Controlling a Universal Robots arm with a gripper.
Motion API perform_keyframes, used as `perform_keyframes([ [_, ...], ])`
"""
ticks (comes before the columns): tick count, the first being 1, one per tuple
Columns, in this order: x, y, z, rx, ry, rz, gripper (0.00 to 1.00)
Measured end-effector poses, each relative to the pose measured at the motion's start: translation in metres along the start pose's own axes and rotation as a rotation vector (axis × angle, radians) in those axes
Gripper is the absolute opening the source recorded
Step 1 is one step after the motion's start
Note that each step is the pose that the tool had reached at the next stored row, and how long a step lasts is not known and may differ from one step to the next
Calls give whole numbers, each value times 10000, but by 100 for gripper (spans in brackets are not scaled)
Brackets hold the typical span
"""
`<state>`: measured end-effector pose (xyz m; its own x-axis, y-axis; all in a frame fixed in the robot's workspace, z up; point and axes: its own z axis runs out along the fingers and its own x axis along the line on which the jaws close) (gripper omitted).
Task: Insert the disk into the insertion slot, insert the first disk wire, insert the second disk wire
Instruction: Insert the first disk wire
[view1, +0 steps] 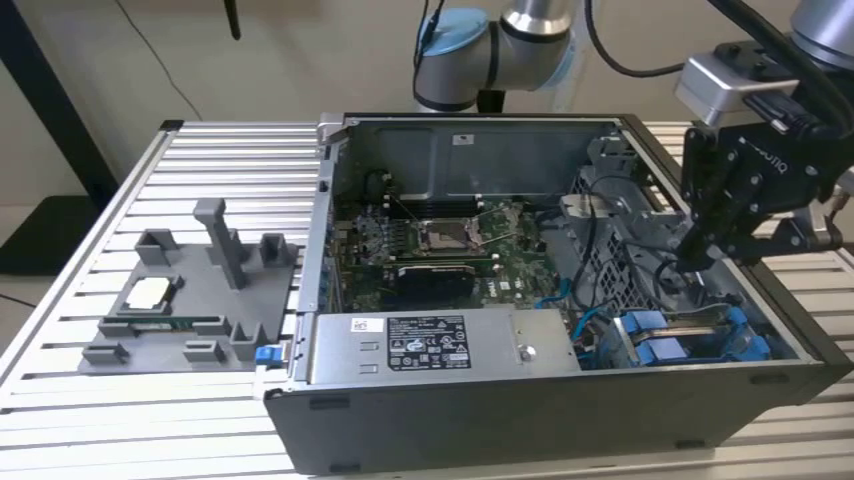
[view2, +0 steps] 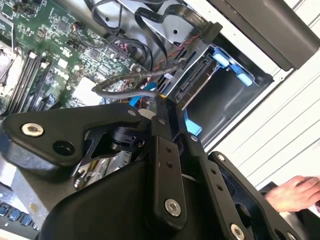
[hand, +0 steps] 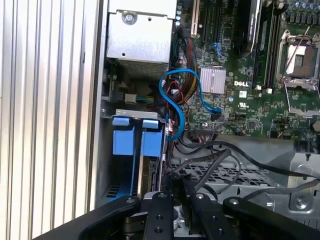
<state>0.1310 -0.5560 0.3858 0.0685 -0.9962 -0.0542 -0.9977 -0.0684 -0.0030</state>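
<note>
Likely first-wire step. In grey rectangular insertion slot sits silver-grey disk in blue carrier. black hand just above, fingers together; whether pinching black wire unclear. Plug must meet disk's connector squarely.

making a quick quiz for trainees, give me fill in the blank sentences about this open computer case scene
1. The clips on the insertion slot are coloured ____.
2. The power-supply box carries a ____ sticker.
3. The grey fixture tray lies to the exterior view's ____ of the computer case.
4. The gripper hangs over the end of the case at the exterior view's ____.
Missing words: blue, white, left, right.
</note>
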Motion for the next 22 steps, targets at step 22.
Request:
perform_keyframes([
  [22, 57, -15, 26, -38, 327, -1, 19],
])
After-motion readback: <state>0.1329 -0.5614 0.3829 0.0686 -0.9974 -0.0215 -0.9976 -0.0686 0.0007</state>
